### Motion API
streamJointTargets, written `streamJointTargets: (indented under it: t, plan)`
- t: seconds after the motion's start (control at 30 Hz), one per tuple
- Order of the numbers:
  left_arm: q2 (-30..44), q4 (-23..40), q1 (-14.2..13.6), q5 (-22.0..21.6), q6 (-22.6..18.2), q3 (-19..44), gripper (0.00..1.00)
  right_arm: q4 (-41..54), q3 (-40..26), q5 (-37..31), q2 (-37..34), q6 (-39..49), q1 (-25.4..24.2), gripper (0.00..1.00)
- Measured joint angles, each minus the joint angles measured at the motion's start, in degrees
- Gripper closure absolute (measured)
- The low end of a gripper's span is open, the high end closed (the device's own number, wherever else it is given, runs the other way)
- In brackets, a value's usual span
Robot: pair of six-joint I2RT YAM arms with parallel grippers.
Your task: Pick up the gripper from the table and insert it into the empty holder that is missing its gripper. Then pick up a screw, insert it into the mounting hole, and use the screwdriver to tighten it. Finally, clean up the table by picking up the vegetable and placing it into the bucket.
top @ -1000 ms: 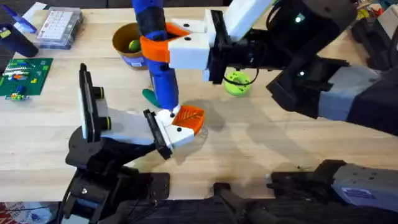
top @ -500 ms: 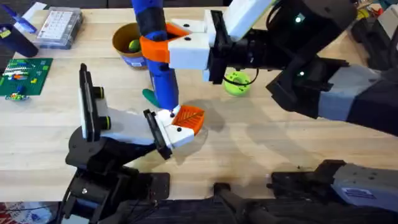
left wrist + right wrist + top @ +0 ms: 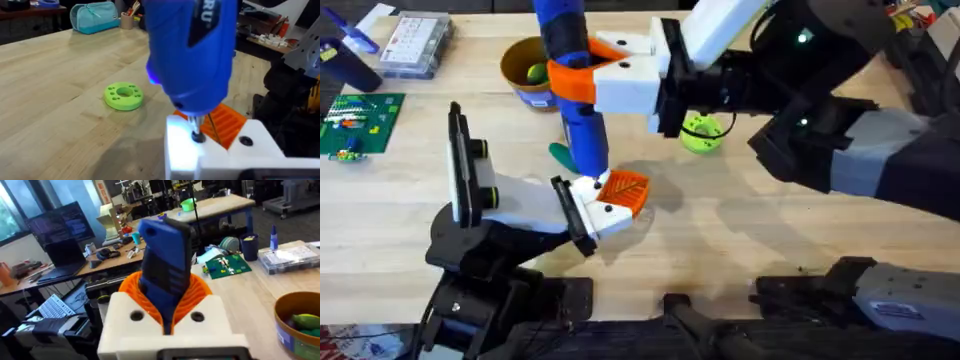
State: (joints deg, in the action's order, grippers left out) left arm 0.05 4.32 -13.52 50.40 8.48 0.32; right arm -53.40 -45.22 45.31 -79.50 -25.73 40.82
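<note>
A: Wooden table (image 3: 740, 240). We log the screwdriver (image 3: 572, 90) upright, clenched in the right gripper (image 3: 582, 75), its tip on the holder (image 3: 602, 212) beside the seated gripper (image 3: 625, 190).

B: Tightening step, we judge; left fingers, shut. Vegetable (image 3: 560, 155) at eleven o'clock of the holder, bucket (image 3: 525, 68) beyond, green ring (image 3: 123, 96) nearby.
</note>
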Motion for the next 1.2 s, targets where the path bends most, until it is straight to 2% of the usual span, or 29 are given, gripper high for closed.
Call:
streamJointTargets:
  t: [0.6, 1.2]
  plan:
    - [0.0, 0.1, -0.1, 0.9, 0.0, 0.0, 0.981, -4.9, 0.9, 5.6, 0.0, 0.4, 0.0, 0.956]
    - [0.0, 0.1, -0.1, 1.1, -0.1, 0.0, 0.981, -4.9, 0.9, 6.2, 0.0, 0.7, 0.1, 0.956]
